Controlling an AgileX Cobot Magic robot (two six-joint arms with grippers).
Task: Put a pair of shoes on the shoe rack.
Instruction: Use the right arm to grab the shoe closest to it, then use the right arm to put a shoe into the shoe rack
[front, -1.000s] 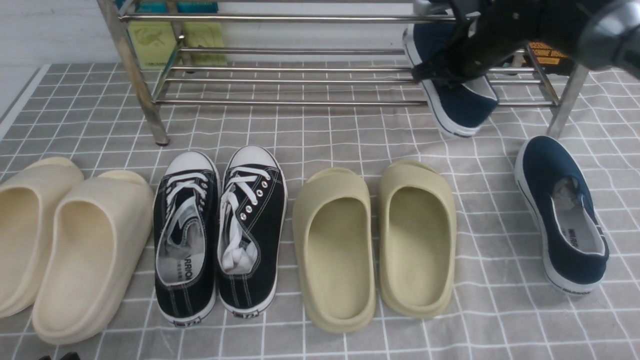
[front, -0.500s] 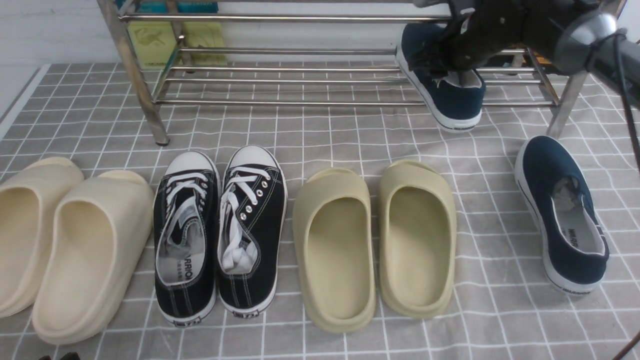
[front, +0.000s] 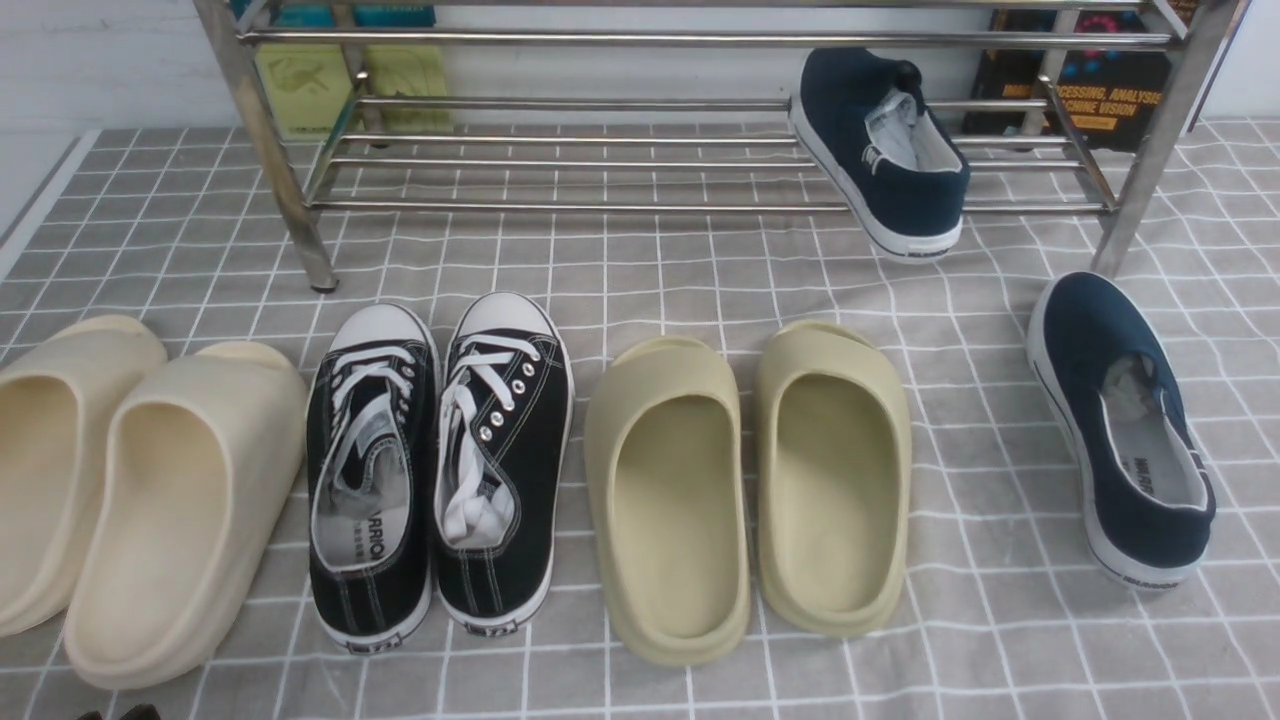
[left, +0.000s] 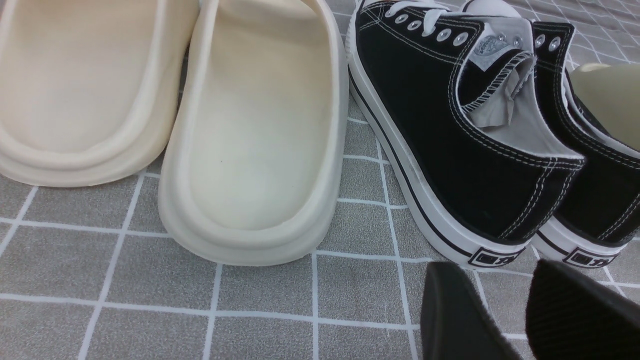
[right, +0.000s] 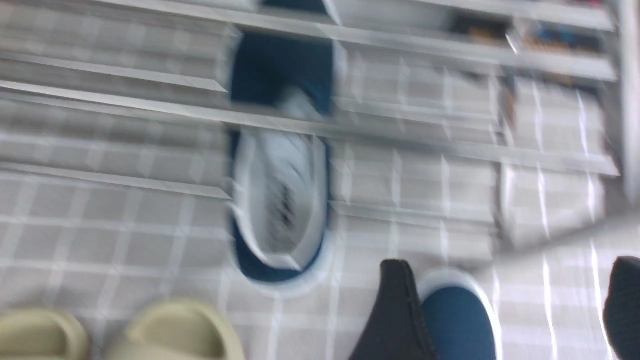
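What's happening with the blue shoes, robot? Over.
Right gripper, left gripper: jaws open, empty. One navy shoe on shoe rack, heel overhanging. Other navy shoe on cloth. Nothing blocking.

The right wrist view is smeared throughout: the lining print of the navy shoe (right: 280, 200) on the rack (right: 450, 147) is unreadable. Only the toe of the second navy shoe (right: 457, 320) shows, cut by the bottom edge and partly behind a finger of the right claw (right: 510, 265), whose fingers are cropped too. The olive slides (right: 175, 330) show toes only.

In the left wrist view only the tips of the left claw (left: 497, 272) show. The far sneaker (left: 615, 200) is partly behind the near sneaker (left: 450, 125), and the cream slides (left: 250, 125) run off the top.

In the front view the rack's top is cut off and bars cross the book (front: 1100, 90). Dark bits (front: 110, 712) at the bottom edge are too small to tell.
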